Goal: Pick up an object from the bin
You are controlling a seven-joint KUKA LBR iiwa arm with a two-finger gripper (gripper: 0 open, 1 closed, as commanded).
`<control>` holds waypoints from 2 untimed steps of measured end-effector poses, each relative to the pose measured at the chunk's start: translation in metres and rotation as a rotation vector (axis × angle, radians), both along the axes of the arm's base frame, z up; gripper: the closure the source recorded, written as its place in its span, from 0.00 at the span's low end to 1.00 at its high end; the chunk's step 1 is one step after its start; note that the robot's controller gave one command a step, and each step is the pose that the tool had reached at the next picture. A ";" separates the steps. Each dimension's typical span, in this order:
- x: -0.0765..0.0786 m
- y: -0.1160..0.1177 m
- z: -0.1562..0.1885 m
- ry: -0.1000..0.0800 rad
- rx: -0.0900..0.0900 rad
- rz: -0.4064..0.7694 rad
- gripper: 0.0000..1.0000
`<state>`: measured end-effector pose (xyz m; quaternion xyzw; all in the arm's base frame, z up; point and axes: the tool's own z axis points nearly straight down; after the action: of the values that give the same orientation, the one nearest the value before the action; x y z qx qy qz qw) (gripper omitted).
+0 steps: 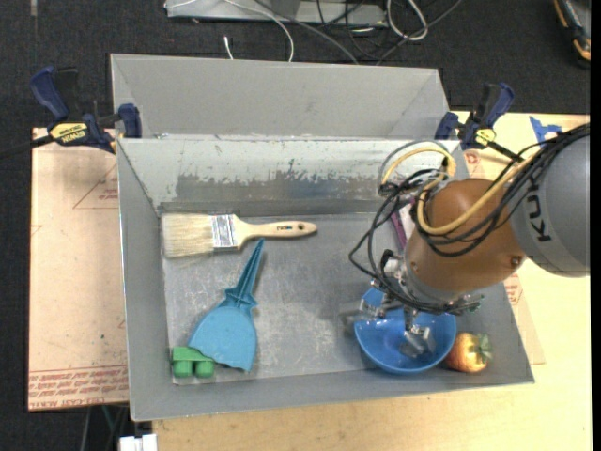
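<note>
Grey metal bin, arm in from the right, orange wrist cover and looped cables over the near right corner. Blue bowl lay in that corner, against the front wall. Gripper was down inside the bowl, directly above its hollow; wide or narrow, could not tell. Paintbrush lay well apart at back left. Blue fan-shaped piece sat at front left. Red-yellow toy fruit just right of the bowl. Green block beside the fan.
</note>
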<state>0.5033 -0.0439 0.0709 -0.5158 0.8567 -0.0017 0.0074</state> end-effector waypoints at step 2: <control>-0.019 0.011 0.001 -0.009 0.001 0.221 1.00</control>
<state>0.4842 -0.0326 0.0723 -0.6071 0.7945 -0.0029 0.0116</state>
